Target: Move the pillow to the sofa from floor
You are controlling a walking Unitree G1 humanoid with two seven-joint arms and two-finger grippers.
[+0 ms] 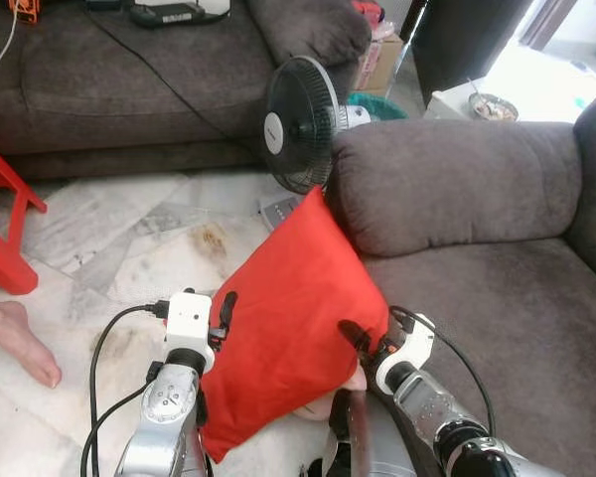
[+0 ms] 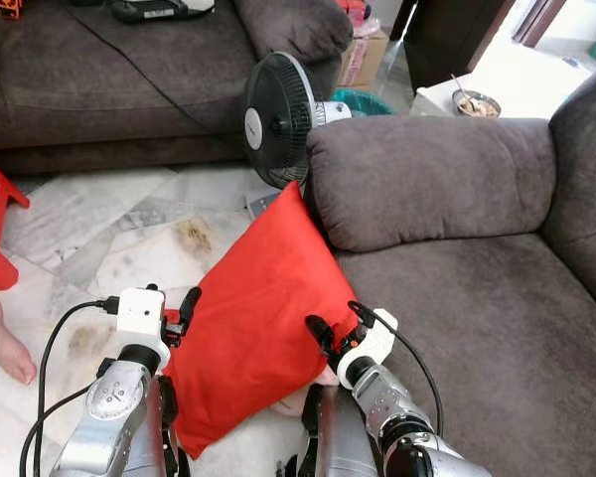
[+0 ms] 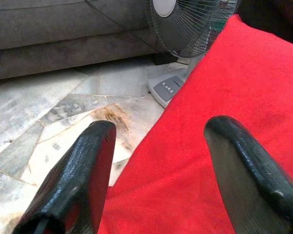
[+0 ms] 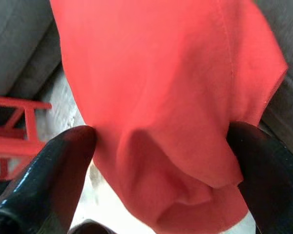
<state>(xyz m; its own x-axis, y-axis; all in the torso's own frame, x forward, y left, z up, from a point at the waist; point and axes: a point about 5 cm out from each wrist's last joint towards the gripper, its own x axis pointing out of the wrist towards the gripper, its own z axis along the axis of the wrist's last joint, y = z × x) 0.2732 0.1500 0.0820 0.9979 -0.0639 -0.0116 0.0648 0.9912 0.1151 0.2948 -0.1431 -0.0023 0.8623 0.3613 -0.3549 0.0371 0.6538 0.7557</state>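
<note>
Marble-patterned floor tiles [image 1: 109, 238] ran between a long grey couch [image 1: 129, 89] at the back and a grey sofa [image 1: 497, 298] on the robot's right. Red pillow [image 1: 288, 318] was held up off the floor between the two grippers, tilted on one corner, its upper corner just beside the sofa's armrest [image 1: 447, 189] and its right edge over the front of the sofa seat. Left gripper [image 1: 222, 316] pressed against the pillow's left edge; in the left wrist view its fingers [image 3: 83, 175] stood spread, one over the red fabric, the other over floor. Right gripper [image 1: 356, 340] pressed the pillow's right lower side; the right wrist view showed its fingers [image 4: 58, 165] parted with bunched red cloth between them. A black standing fan [image 1: 300, 124] stood on the floor just behind the pillow, against the armrest. A red stool leg [image 1: 5, 219] and a person's bare foot [image 1: 20, 343] lay at the far left.
</note>
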